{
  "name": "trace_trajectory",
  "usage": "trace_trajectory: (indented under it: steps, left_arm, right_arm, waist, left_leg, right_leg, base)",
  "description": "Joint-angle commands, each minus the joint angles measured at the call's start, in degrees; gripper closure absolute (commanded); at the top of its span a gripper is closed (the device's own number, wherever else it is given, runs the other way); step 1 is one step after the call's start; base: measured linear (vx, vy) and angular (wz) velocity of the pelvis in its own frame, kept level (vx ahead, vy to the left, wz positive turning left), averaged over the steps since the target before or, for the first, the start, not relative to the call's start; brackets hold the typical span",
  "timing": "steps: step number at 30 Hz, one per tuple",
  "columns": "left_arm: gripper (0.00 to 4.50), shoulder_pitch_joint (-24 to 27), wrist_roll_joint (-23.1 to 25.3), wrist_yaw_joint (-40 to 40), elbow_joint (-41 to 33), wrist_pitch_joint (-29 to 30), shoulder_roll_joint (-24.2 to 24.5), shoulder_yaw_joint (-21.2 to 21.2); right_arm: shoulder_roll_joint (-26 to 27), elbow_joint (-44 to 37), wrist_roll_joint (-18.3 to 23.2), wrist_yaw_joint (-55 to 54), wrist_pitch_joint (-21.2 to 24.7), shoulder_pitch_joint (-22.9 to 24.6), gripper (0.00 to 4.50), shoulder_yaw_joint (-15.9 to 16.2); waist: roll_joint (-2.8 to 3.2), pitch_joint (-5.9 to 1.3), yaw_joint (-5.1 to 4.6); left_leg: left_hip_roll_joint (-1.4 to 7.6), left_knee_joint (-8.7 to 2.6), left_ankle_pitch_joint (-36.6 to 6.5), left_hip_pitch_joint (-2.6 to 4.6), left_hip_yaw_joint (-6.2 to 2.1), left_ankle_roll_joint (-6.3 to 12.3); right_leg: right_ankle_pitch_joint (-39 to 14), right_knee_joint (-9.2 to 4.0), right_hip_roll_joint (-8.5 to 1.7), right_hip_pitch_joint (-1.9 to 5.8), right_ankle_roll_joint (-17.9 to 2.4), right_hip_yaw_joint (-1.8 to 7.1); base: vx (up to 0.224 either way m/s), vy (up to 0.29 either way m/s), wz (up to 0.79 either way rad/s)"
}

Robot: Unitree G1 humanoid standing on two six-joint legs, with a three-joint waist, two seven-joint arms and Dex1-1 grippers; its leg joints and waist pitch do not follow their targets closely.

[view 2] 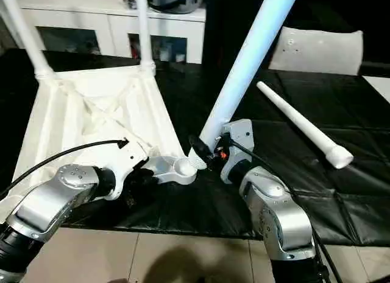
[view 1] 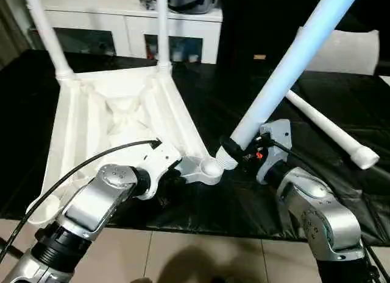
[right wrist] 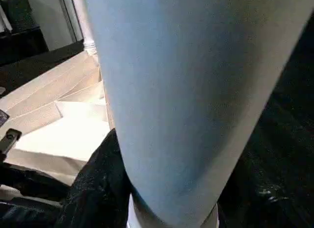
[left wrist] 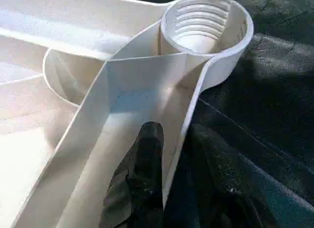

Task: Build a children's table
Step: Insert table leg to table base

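Gripping a tilted leg [view 1: 292, 64], the right end effector [view 1: 244, 152] sits at three o'clock of the tabletop's [view 1: 91, 112] socket [left wrist: 203, 22]; the left end effector [left wrist: 169, 174] clamps the tabletop's wall.

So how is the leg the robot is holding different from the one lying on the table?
The held leg is up in the air, slanted, with the right gripper shut on it; the loose leg lies flat on the black cover, untouched. The held leg's threaded end sits close to the empty corner socket; the loose leg is far off to the right. Both are long white tapered tubes.
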Motion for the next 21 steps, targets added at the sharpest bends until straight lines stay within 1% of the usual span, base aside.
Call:
trace_trajectory:
  steps: [1, 2, 3, 4, 5, 6, 7, 8, 9, 10, 11, 12, 13, 14, 15, 16, 17, 18, 19, 20, 21]
  left_arm:
    - [3.87, -0.9, 0.7, -0.3, 1.2, -0.4, 0.3, -0.5]
    - [3.92, -1.0, 0.6, -1.0, 1.5, -1.1, 0.4, -0.7]
    - [4.02, -1.2, 0.4, -2.1, 1.8, -2.0, 0.5, -0.9]
    - [4.09, -1.3, 0.4, -2.5, 1.9, -2.4, 0.6, -1.0]
    - [4.09, -1.3, 0.4, -3.2, 2.1, -3.1, 0.8, -1.2]
    - [4.14, -1.5, 0.3, -4.7, 2.8, -4.6, 1.1, -1.5]
    - [4.19, -1.6, 0.2, -5.7, 3.2, -5.5, 1.3, -1.6]
    - [4.35, -1.8, -0.1, -7.7, 4.4, -7.6, 1.7, -1.6]
    - [4.35, -1.9, -0.2, -8.2, 4.8, -8.2, 1.7, -1.6]
    - [4.41, -2.3, 0.2, -9.6, 6.0, -10.2, 2.2, -1.8]
    - [4.49, -2.6, 0.5, -10.6, 6.8, -11.6, 2.5, -2.1]
    - [4.49, -3.0, 1.4, -12.2, 8.3, -14.5, 3.5, -2.8]
    - [4.49, -3.1, 1.7, -12.5, 8.6, -15.0, 3.7, -3.0]
    - [4.5, -3.7, 2.9, -13.7, 10.3, -18.0, 4.6, -3.5]
    - [4.5, -4.1, 3.2, -14.3, 11.7, -19.9, 4.9, -3.3]
    - [4.5, -4.4, 3.4, -14.7, 12.8, -21.6, 5.0, -3.0]
    - [4.5, -4.9, 3.6, -15.3, 14.5, -24.0, 5.0, -2.5]
    - [4.5, -5.3, 3.7, -15.6, 15.6, -25.4, 5.1, -2.2]
    - [4.5, -5.6, 3.9, -15.9, 16.5, -26.2, 5.1, -2.1]
    - [4.5, -6.0, 4.0, -16.3, 17.5, -26.8, 5.3, -2.0]
    - [4.5, -6.8, 4.1, -18.0, 19.7, -28.7, 5.7, -1.7]
  right_arm:
    - [-0.1, -0.2, 0.4, 0.4, -0.4, -0.8, 2.59, 0.0]
    - [-0.1, -0.1, 0.4, 0.5, -0.4, -0.9, 2.59, 0.0]
    - [-0.1, 0.0, 0.4, 0.6, -0.4, -1.0, 2.59, 0.1]
    - [-0.2, 0.1, 0.5, 0.7, -0.4, -1.0, 2.59, 0.1]
    - [-0.2, 0.1, 0.5, 0.8, -0.4, -1.1, 2.59, 0.2]
    - [-0.2, 0.3, 0.6, 1.0, -0.3, -1.3, 2.59, 0.2]
    - [-0.2, 0.4, 0.8, 1.1, -0.2, -1.4, 2.59, 0.2]
    - [-0.3, 0.7, 1.2, 1.7, 0.1, -1.7, 2.59, 0.3]
    - [-0.3, 0.7, 1.3, 1.8, 0.3, -1.8, 2.59, 0.3]
    - [-0.9, 1.1, 1.4, 2.8, 0.5, -2.0, 2.59, 0.8]
    - [-1.3, 1.3, 1.4, 3.6, 0.7, -2.2, 2.59, 1.1]
    - [-1.8, 1.7, 1.6, 4.5, 1.1, -2.4, 2.59, 1.4]
    - [-1.9, 1.7, 1.6, 4.7, 1.2, -2.4, 2.59, 1.5]
    - [-2.3, 2.2, 1.6, 5.6, 1.4, -2.7, 2.59, 1.7]
    - [-2.3, 2.7, 1.6, 5.8, 1.3, -3.1, 2.59, 1.7]
    - [-2.2, 3.3, 1.5, 6.0, 1.0, -3.4, 2.59, 1.6]
    - [-2.2, 3.9, 1.3, 6.1, 0.6, -3.8, 2.59, 1.6]
    - [-2.2, 4.2, 1.3, 6.2, 0.4, -4.0, 2.59, 1.6]
    - [-2.1, 4.4, 1.3, 6.2, 0.3, -4.2, 2.59, 1.7]
    - [-2.0, 4.5, 1.2, 6.2, 0.2, -4.3, 2.59, 1.8]
    - [-1.7, 4.7, 1.2, 6.1, -0.1, -4.5, 2.59, 2.0]
  waist:
    - [0.84, -3.17, -0.62]
    - [0.91, -2.95, -0.85]
    - [1.1, -2.97, -1.2]
    - [0.82, -2.98, -1.47]
    - [0.89, -3.07, -1.7]
    - [0.59, -3.13, -1.76]
    - [0.63, -3.15, -1.66]
    - [0.32, -3.24, -1.69]
    - [0.51, -3.34, -1.65]
    - [0.53, -3.33, -1.59]
    - [0.35, -3.57, -1.3]
    - [0.31, -3.6, -1.2]
    - [0.31, -3.61, -1.03]
    - [0.24, -3.58, -0.9]
    - [0.09, -3.75, -0.89]
    - [0.0, -3.71, -0.81]
    - [-0.26, -3.71, -0.65]
    - [-0.21, -3.61, -0.49]
    - [-0.19, -3.8, -0.4]
    - [-0.27, -3.96, -0.1]
    - [-0.24, -3.98, 0.1]
  left_leg:
    - [1.73, -5.06, -20.2, 0.15, -0.64, 0.82]
    - [1.9, -5.29, -21.9, 0.22, -0.81, 0.63]
    - [2.09, -5.4, -23.7, 0.51, -0.98, 0.33]
    - [2.2, -5.49, -24.2, 0.52, -1.06, 0.31]
    - [2.17, -5.6, -23.8, 0.09, -1.24, 0.39]
    - [2.14, -5.63, -22.6, -0.19, -1.15, 0.39]
    - [2.06, -5.58, -22.1, -0.1, -1.07, 0.4]
    - [1.95, -5.53, -20.4, -0.23, -0.89, 0.56]
    - [2.04, -5.58, -18.6, -0.45, -0.84, 0.63]
    - [2.07, -5.58, -17.9, -0.48, -0.76, 0.72]
    - [2.19, -5.45, -15.4, -0.36, -0.5, 0.84]
    - [2.2, -5.46, -14.3, -0.47, -0.4, 0.97]
    - [2.14, -5.48, -13.4, -0.57, -0.39, 1.26]
    - [2.15, -5.49, -12.5, -0.58, -0.24, 1.39]
    - [2.15, -5.36, -11.7, -0.54, -0.08, 1.31]
    - [1.99, -5.32, -11.0, -0.73, -0.05, 1.42]
    - [1.78, -5.16, -10.4, -0.69, 0.17, 1.35]
    - [1.64, -5.13, -10.5, -0.58, 0.25, 1.46]
    - [1.6, -5.09, -9.9, -0.62, 0.31, 1.49]
    - [1.75, -5.18, -8.8, -0.63, 0.34, 1.5]
    - [1.84, -5.3, -8.0, -0.72, 0.39, 1.4]
  right_leg:
    - [-33.2, -6.35, -4.21, 2.42, 0.3, 1.47]
    - [-32.8, -6.45, -4.26, 2.47, -0.2, 1.22]
    - [-32.1, -6.48, -4.47, 2.58, -0.7, 1.01]
    - [-31.4, -6.47, -4.52, 2.69, -1.1, 0.96]
    - [-30.2, -6.23, -4.77, 3.13, -1.5, 1.01]
    - [-29.4, -6.03, -5.02, 3.21, -1.9, 1.29]
    - [-29.3, -5.93, -5.08, 3.08, -2.2, 1.43]
    - [-28.4, -5.77, -5.22, 3.06, -2.9, 1.77]
    - [-26.9, -5.28, -5.34, 3.2, -3.8, 2.06]
    - [-26.3, -5.23, -5.31, 3.13, -4.2, 2.15]
    - [-23.7, -4.74, -5.35, 3.11, -5.4, 2.58]
    - [-22.4, -4.55, -5.29, 3.16, -5.9, 2.69]
    - [-21.6, -4.42, -5.15, 3.21, -6.1, 2.7]
    - [-21.4, -4.4, -5.14, 3.19, -6.3, 2.81]
    - [-21.4, -4.13, -5.24, 3.25, -6.6, 2.97]
    - [-21.6, -4.16, -5.22, 3.29, -6.5, 2.96]
    - [-22.7, -4.18, -5.19, 3.06, -6.1, 3.05]
    - [-25.2, -4.46, -5.3, 2.92, -5.4, 2.96]
    - [-25.4, -4.5, -5.31, 3.1, -5.0, 2.91]
    - [-24.7, -4.37, -5.31, 3.1, -4.6, 2.89]
    - [-24.2, -4.26, -5.2, 3.13, -4.4, 2.82]
  base:
    - [0.0, 0.0, 0.0]
    - [0.0, 0.0, 0.0]
    - [0.0, 0.0, 0.0]
    - [0.0, 0.0, 0.0]
    - [0.0, 0.0, 0.0]
    - [0.0, 0.0, 0.0]
    - [0.0, 0.0, 0.0]
    - [0.0, 0.0, 0.0]
    - [0.0, 0.0, 0.0]
    - [0.0, 0.0, 0.0]
    - [0.0, 0.0, 0.0]
    - [0.0, 0.0, 0.0]
    - [0.0, 0.0, 0.0]
    - [0.0, 0.0, 0.0]
    - [0.0, 0.0, 0.0]
    - [0.0, 0.0, 0.0]
    - [0.0, 0.0, 0.0]
    - [0.0, 0.0, 0.0]
    - [0.0, 0.0, 0.0]
    - [0.0, 0.0, 0.0]
    - [0.0, 0.0, 0.0]
